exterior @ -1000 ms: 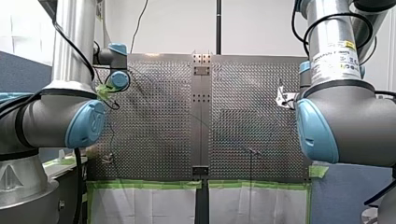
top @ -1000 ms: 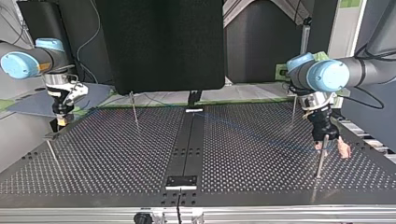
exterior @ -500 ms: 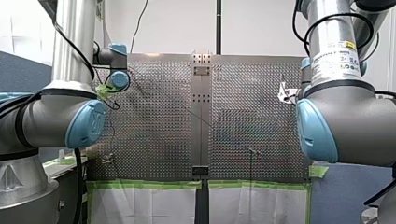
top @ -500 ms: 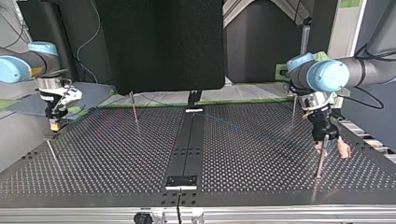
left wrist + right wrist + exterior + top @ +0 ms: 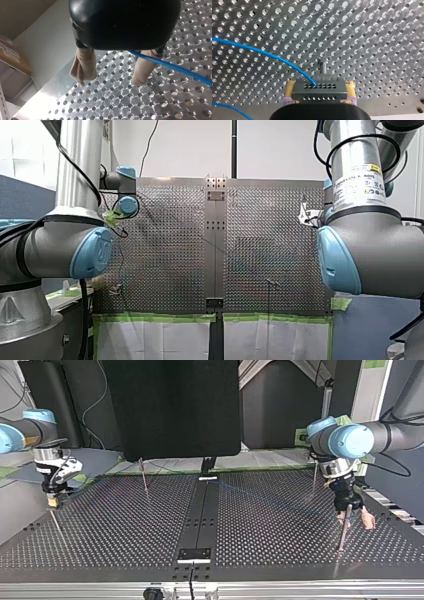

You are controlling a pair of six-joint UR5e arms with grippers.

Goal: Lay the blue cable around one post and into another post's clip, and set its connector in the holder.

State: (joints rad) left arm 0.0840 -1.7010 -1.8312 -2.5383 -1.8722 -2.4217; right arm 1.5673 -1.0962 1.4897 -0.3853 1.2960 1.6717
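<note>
L gripper is hanging low over the perforated table w/ its beige-padded fingers spread wide apart, gripping nothing. The blue cable is coming out from under the gripper body, crossing in front of one finger and running off across the table. Can't tell if it's touching that finger.

In the top view this gripper is sitting at the view's right, just beside the top of a thin post.

R gripper is clamping the grey connector between its yellow pads. The cable is leaving the connector's upper row of holes and arcing away over the table. A second stretch of it is showing beside the gripper body.

In the top view R gripper is hovering at the view's left, right above the top of a leaning post. In the R wrist view that post's top is standing just ahead of the connector; can't tell if they're touching.

Two more posts are standing further back, one at mid-left and one at mid-right. Between the arms the cable is showing only faintly, crossing the table's middle.
</note>
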